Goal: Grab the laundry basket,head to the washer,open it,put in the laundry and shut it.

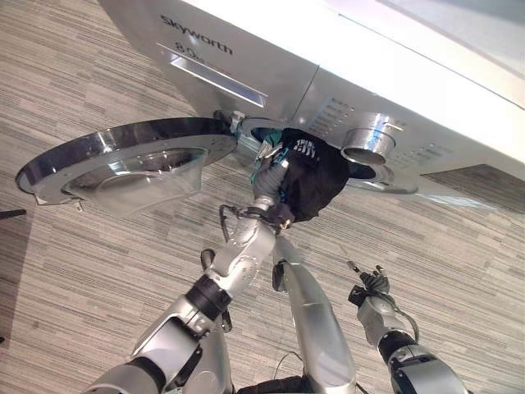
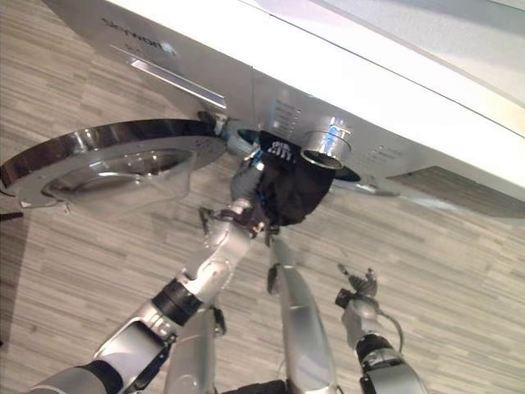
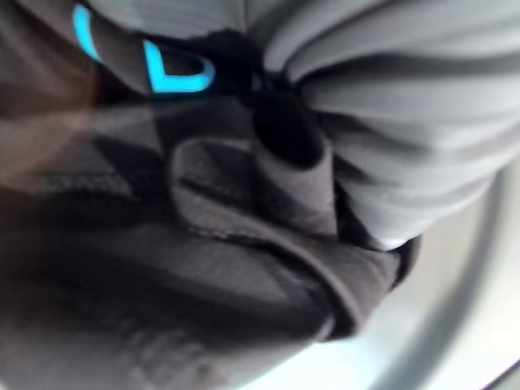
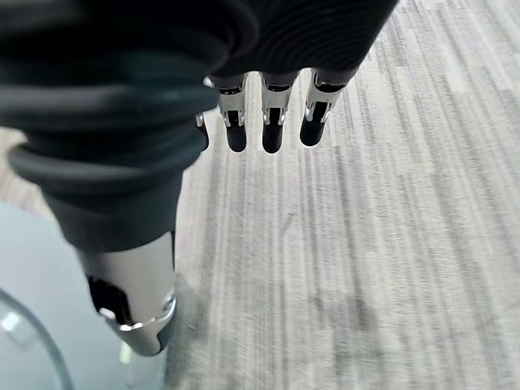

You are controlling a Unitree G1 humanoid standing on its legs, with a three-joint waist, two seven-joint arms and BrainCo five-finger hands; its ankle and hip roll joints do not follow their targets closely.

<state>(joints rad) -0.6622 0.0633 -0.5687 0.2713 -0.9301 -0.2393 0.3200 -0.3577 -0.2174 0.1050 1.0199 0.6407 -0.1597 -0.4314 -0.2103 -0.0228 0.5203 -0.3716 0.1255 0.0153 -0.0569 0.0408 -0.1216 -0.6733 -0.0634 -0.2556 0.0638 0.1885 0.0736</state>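
The silver-grey front-loading washing machine stands on the striped grey wood-look floor and runs across the upper part of the head views. Its round glass-and-chrome door is swung fully open to the robot's left, hinged just beside the drum opening. A chrome control knob sits on the panel on the far side of that opening.

A black garment with white print and teal trim hangs half in and half out of the drum mouth, bunched against its lower rim. The left hand is raised to the opening and pressed into the cloth; in the left wrist view folds of the dark fabric lie right against the ribbed cover, and the fingers are buried, so I cannot tell how they stand.

The right hand hangs low over the floor, well apart from the machine, fingers straight and relaxed, holding nothing.
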